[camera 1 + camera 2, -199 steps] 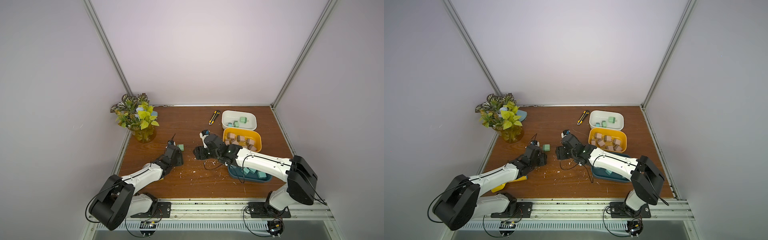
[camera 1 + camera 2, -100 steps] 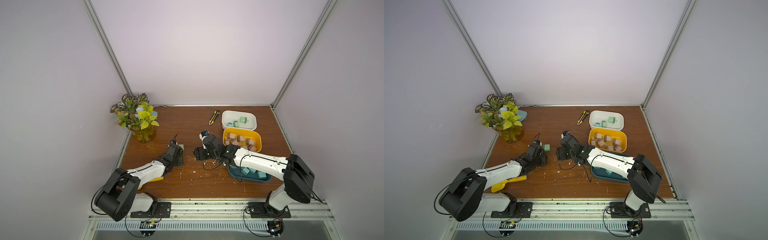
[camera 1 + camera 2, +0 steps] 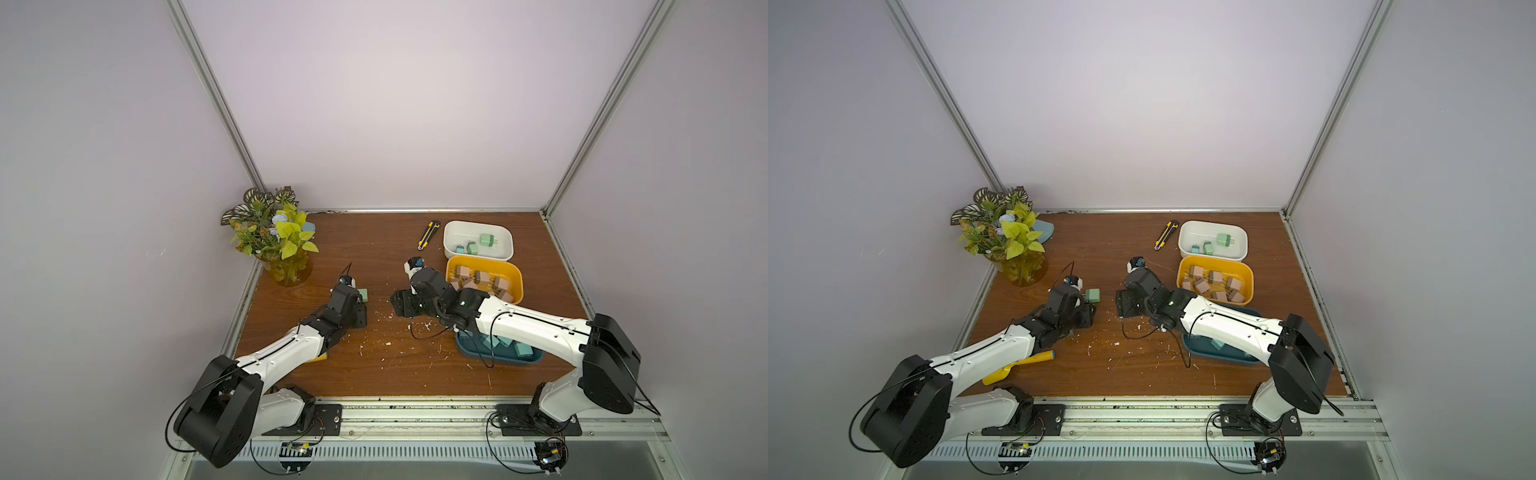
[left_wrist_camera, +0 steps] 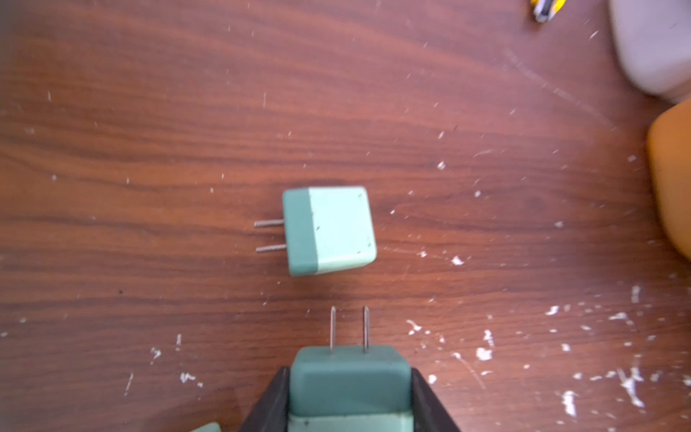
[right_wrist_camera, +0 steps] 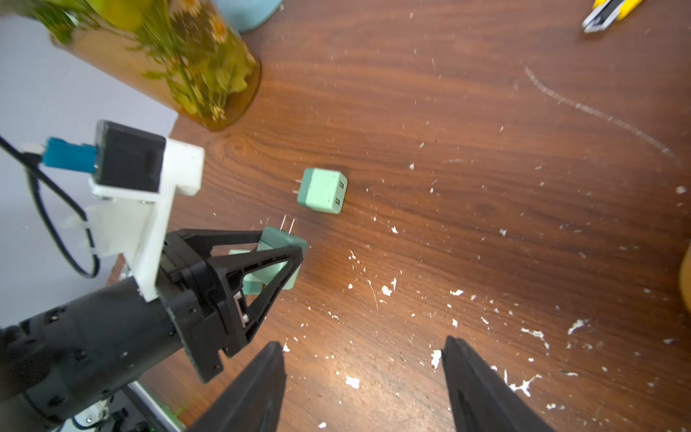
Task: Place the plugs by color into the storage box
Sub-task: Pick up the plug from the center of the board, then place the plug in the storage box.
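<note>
The left arm reaches low and forward over the desk, its forearm nearly level. The left hand is closed on a mint-green plug, one finger pressed to each side of it and the two metal prongs sticking out past the fingertips. Just ahead of those prongs, apart from them, a second mint-green plug lies on its side on the bare wood with its prongs pointing crosswise to the hand. From the right wrist view, another mint-green block shows partly beneath the left hand; I cannot tell more about it.

The right arm stretches in from the other side, bent at the elbow, its wrist turned towards the left hand. The right hand is held well above the desk with its fingers spread apart and nothing between them, facing the loose plug from well short of it.

Behind the right hand stand three boxes in a row. The farthest, a white box, holds three green plugs. Next to it, a yellow box holds several pink plugs. The nearest, a teal-blue box, sits partly under the right forearm, with teal plugs in it. A utility knife lies just beside the white box.
</note>
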Tool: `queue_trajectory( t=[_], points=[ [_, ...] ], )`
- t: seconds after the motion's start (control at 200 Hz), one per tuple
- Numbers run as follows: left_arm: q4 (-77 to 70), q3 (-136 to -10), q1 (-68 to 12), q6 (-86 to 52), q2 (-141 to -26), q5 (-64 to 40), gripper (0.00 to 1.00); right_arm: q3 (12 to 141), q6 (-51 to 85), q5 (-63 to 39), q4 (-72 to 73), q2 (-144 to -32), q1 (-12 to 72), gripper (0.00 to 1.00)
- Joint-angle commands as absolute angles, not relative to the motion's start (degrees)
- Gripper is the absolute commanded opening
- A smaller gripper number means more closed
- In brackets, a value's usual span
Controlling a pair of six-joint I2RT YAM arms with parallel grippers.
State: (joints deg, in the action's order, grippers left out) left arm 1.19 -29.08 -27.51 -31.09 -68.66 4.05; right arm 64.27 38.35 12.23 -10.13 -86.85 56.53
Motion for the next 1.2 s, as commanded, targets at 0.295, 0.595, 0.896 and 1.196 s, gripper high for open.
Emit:
queue_trajectory(
  t=[0.295, 0.595, 0.896, 1.196],
  points=[
    [3.4, -41.5, -33.2, -30.8, -73.1, 3.6, 0.32, 58.2, 37.8, 19.6, -9.9, -76.0, 52.9, 0.74],
    [3.9, -54.5, -36.3, -29.3, -83.6, 2.0, 0.31, 54.3, 37.5, 12.0, -10.2, -71.4, 42.0, 0.74],
    [4.6, -66.8, -38.3, -27.6, -94.5, 0.5, 0.31, 53.4, 34.6, 7.6, -11.3, -72.2, 32.7, 0.75],
    [8.3, -88.0, -40.1, -24.8, -110.5, -1.8, 0.31, 53.6, 32.2, 2.2, -8.9, -76.0, 23.7, 0.74]
  ],
)
